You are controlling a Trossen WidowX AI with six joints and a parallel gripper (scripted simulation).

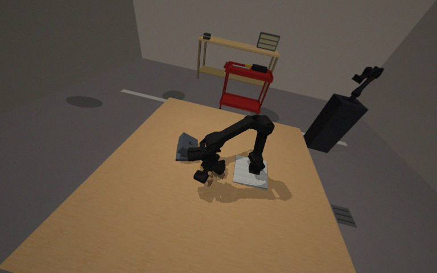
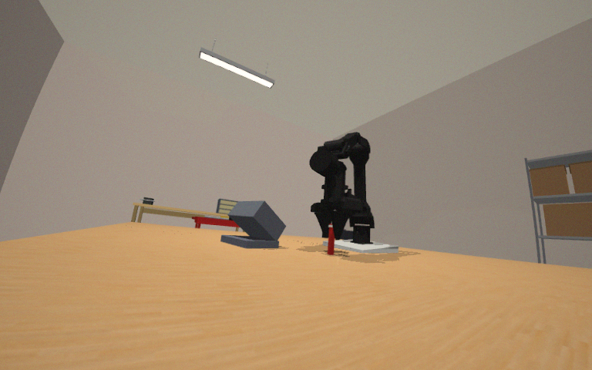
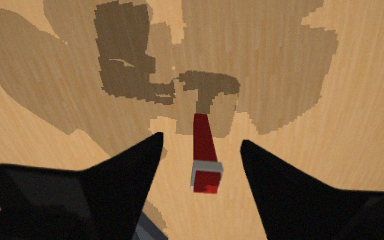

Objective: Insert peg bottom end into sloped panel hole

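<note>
A red peg (image 2: 331,246) (image 3: 203,136) with flat sides and a grey band near its top stands upright on the table. In the top view it cannot be made out near the gripper. My gripper (image 2: 331,236) (image 3: 202,141) points down over the peg and is open. In the wrist view the peg is between the fingers, with a gap on each side. The blue-grey sloped panel (image 1: 184,148) (image 2: 258,220) stands on its base; its one small dark hole (image 1: 190,143) shows in the top view. Only an edge of it (image 3: 150,229) shows at the bottom of the wrist view.
The arm's pale base plate (image 1: 241,177) (image 2: 384,249) lies to the right of the peg in the top and exterior views. Beyond the table stand a red cart (image 1: 239,100), a wooden shelf (image 1: 229,42) and a dark pedestal (image 1: 335,122) with another arm.
</note>
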